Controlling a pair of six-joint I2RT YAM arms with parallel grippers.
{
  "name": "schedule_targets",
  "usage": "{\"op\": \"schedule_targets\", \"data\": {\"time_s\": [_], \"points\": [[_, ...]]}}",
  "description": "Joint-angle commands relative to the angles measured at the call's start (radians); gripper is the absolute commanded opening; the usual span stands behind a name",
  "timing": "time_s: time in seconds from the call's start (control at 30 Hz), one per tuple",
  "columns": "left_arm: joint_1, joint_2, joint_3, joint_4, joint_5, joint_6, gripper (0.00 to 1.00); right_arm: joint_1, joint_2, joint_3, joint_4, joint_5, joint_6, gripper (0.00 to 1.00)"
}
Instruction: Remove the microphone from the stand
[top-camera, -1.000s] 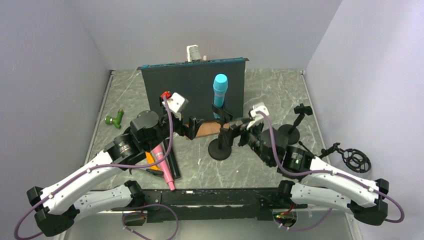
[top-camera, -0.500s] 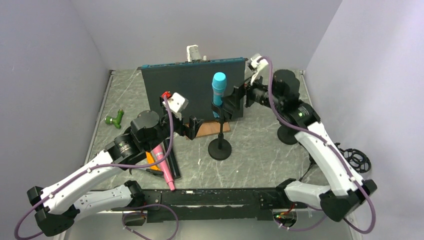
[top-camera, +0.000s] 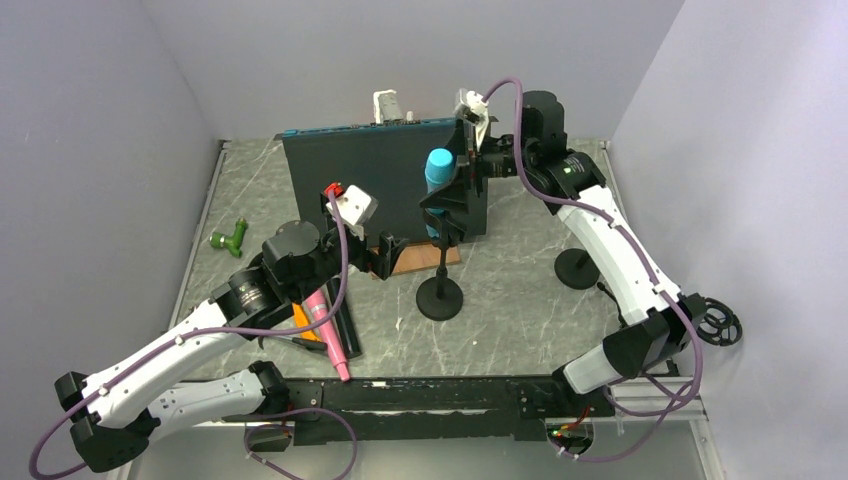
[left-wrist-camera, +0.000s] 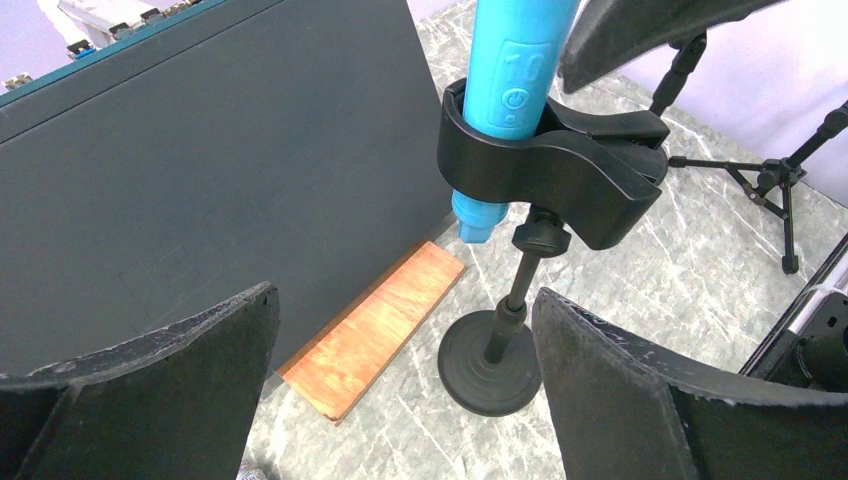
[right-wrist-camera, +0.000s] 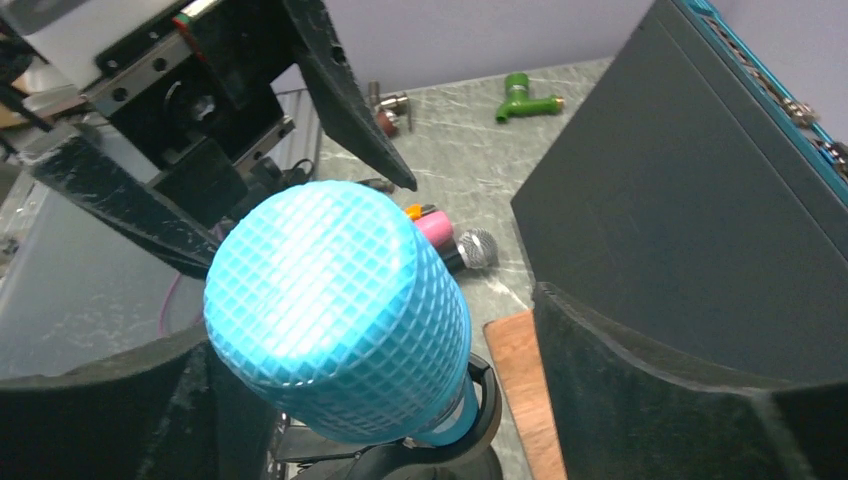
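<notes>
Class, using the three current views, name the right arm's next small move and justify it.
Probably close the right gripper on the blue microphone: its open jaws flank the head, and the microphone still sits in the stand's black clip, so a grip must precede lifting.

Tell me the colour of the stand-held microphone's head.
Cyan, diamond-grid textured microphone head; clearest in right wrist view.

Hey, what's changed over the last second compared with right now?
The right pincer rose from beside the upper part of the stand to the blue microphone. It now straddles the microphone's head, open, gripping nothing. Unchanged: the microphone sits in its clip, and the left pincer is open, facing the stand.
</notes>
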Motion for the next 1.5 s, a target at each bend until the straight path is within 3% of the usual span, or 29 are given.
{"op": "schedule_targets", "data": {"time_s": [0.0, 0.17, 0.3, 0.43, 0.57, 0.8, 0.97, 1.23, 1.47], "points": [[0.004, -0.005, 0.0, 0.046, 0.0, -0.005, 0.99, -0.01, 0.025, 0.074, -0.054, -0.164, -0.089, 0.78], [0.004, -0.001, 0.001, 0.046, 0.008, -0.008, 0.99, -0.014, 0.014, 0.034, -0.029, -0.162, -0.081, 0.57], [0.003, 0.0, 0.002, 0.047, 0.02, -0.007, 0.99, -0.014, -0.015, -0.019, 0.035, -0.121, -0.037, 0.26], [0.004, -0.006, 0.002, 0.054, 0.046, 0.002, 0.99, -0.012, -0.09, -0.123, 0.175, 0.031, 0.052, 0.0], [0.004, -0.014, 0.002, 0.063, 0.09, 0.013, 0.99, 0.01, -0.213, -0.252, 0.311, 0.253, 0.16, 0.0], [0.004, -0.043, -0.017, 0.102, 0.162, 0.022, 0.99, 0.285, -0.266, -0.294, 0.279, 1.053, 0.226, 0.0], [0.003, -0.086, -0.051, 0.14, 0.175, 0.028, 0.99, 0.391, -0.24, -0.295, 0.271, 1.418, 0.356, 0.0], [0.004, -0.037, -0.034, 0.162, 0.332, 0.005, 1.0, 0.483, -0.23, -0.275, 0.197, 1.739, 0.564, 0.0], [0.096, 0.091, 0.038, 0.157, 0.459, -0.172, 0.99, 0.511, -0.218, -0.267, 0.171, 1.793, 0.596, 0.0]]}}
